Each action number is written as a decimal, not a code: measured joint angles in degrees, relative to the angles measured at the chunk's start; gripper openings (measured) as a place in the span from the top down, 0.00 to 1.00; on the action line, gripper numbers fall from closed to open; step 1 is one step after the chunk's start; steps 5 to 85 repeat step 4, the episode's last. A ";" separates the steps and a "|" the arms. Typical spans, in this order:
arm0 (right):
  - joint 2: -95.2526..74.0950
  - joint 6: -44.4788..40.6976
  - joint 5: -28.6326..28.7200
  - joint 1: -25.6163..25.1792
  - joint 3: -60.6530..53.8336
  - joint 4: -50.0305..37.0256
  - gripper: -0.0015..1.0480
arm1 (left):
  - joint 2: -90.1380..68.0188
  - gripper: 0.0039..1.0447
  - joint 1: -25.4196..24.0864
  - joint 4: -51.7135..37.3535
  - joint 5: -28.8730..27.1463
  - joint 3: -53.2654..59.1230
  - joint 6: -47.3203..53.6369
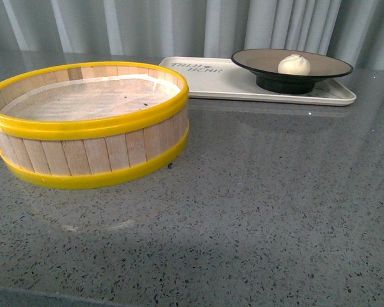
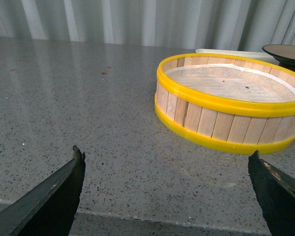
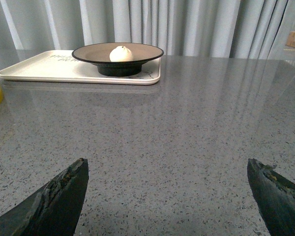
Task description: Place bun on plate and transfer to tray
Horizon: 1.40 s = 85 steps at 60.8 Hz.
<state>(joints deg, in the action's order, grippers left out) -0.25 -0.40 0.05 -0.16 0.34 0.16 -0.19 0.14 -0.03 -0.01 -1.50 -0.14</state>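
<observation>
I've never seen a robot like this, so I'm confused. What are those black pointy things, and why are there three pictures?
One moment, three cameras. One camera sits on the robot's body, one on each wrist. The black points are the fingertips of its left gripper and right gripper, both open, holding nothing. On the grey speckled table stands a round wooden steamer basket with yellow rims, with only its paper liner inside. Behind it, the small white bun sits on the tan black-rimmed plate, which rests on the cream rectangular tray.
</observation>
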 joint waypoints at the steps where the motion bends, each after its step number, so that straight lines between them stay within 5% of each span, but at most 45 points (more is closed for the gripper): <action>1: 0.00 0.00 0.00 0.00 0.00 0.00 0.08 | 0.00 0.06 -0.02 0.00 0.00 0.00 0.00; 85: 0.00 0.00 0.00 0.00 0.00 0.00 0.08 | 0.00 0.06 0.00 0.00 0.00 0.00 0.00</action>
